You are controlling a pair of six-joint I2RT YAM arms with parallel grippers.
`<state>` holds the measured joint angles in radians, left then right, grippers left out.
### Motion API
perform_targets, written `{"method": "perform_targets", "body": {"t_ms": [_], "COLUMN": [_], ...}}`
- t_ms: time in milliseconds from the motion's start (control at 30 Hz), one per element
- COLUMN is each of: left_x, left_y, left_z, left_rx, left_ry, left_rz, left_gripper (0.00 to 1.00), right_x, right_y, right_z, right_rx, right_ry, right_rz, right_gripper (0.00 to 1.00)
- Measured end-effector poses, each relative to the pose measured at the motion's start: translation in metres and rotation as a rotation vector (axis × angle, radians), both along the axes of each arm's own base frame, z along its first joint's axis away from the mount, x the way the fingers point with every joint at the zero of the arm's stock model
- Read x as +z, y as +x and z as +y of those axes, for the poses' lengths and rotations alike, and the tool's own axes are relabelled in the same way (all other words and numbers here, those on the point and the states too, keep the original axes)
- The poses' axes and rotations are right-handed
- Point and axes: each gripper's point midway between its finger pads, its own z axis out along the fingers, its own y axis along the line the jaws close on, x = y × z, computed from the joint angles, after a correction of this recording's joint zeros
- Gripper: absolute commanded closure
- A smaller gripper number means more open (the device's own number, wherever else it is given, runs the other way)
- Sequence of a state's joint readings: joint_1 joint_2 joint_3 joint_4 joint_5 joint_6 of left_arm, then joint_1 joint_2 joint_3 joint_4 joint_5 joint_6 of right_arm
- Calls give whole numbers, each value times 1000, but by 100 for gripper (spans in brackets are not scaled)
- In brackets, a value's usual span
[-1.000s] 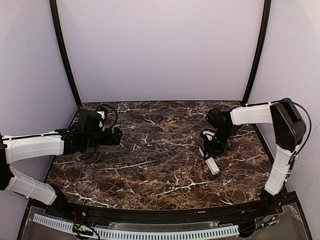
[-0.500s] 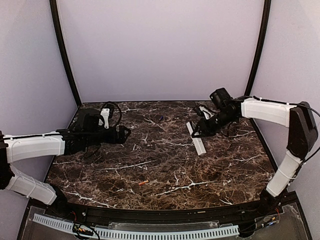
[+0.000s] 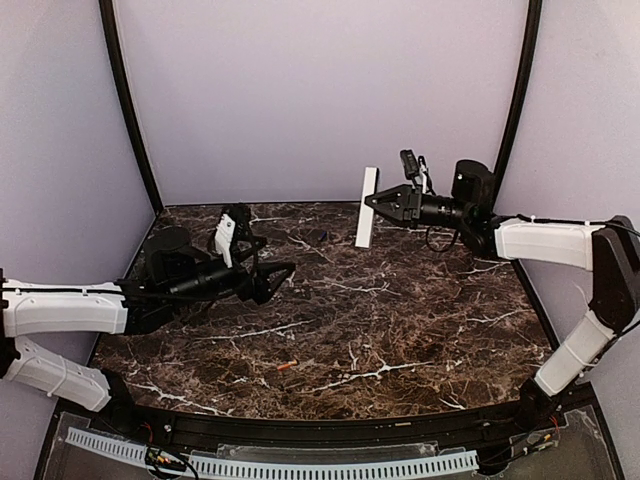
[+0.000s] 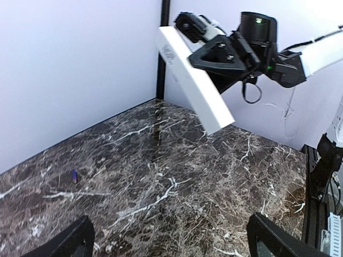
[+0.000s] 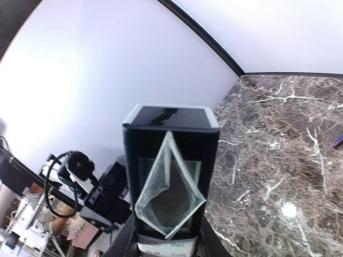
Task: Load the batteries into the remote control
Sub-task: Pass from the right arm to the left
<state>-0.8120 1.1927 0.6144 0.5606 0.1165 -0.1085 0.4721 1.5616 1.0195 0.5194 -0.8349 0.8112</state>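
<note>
The right gripper [image 3: 385, 203] is clamped on the remote control [image 3: 367, 207], holding it upright in the air over the far side of the table [image 3: 430, 330], so the wide-open left gripper [image 4: 169, 227] should likely approach slowly and squarely onto its free lower end, leaving the orange battery [image 3: 287, 365] near the front edge.

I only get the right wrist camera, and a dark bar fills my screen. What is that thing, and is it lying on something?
Observer: That's the remote control, white on its other side, held in the air above the table by the right gripper.
Operator: Where are the batteries?
Observer: One orange-red battery lies on the table near its front edge, between the two arms.
Operator: And the other arm?
Observer: The left gripper hovers open and empty over the table's left side.
</note>
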Motion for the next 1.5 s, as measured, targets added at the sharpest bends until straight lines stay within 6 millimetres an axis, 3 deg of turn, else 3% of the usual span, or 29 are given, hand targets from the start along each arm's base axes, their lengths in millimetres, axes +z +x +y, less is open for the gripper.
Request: {"method": "perform_targets", "body": {"t_ms": [100, 233, 367, 500, 700, 933, 1133, 1333, 1500], "left_x": [-1, -17, -20, -4, 44, 51, 56, 52, 58], "left_y": [-14, -29, -41, -40, -45, -55, -50, -39, -36], "left_z": [-24, -52, -69, -79, -97, -104, -103, -98, -99], "left_rx": [-71, -142, -194, -199, -258, -326, -300, -257, -263], "left_ry": [46, 136, 173, 158, 37, -39, -89, -116, -145], "left_rz": [-108, -221, -316, -369, -344, -192, -80, 14, 50], "left_gripper": [0, 0, 0, 0, 0, 0, 0, 0, 10], "right_x": [5, 10, 11, 9, 15, 23, 45, 48, 52], "right_y": [-3, -10, -23, -36, -50, -65, -80, -90, -98], "right_z": [3, 11, 22, 29, 31, 35, 44, 46, 50], "right_rx": [17, 60, 127, 177, 238, 323, 395, 427, 458], "right_ry": [84, 181, 251, 269, 272, 259, 276, 272, 275], "right_rz": [8, 11, 13, 19, -51, -123, -231, -292, -319], "right_gripper": [100, 100, 100, 100, 100, 100, 100, 100, 100]}}
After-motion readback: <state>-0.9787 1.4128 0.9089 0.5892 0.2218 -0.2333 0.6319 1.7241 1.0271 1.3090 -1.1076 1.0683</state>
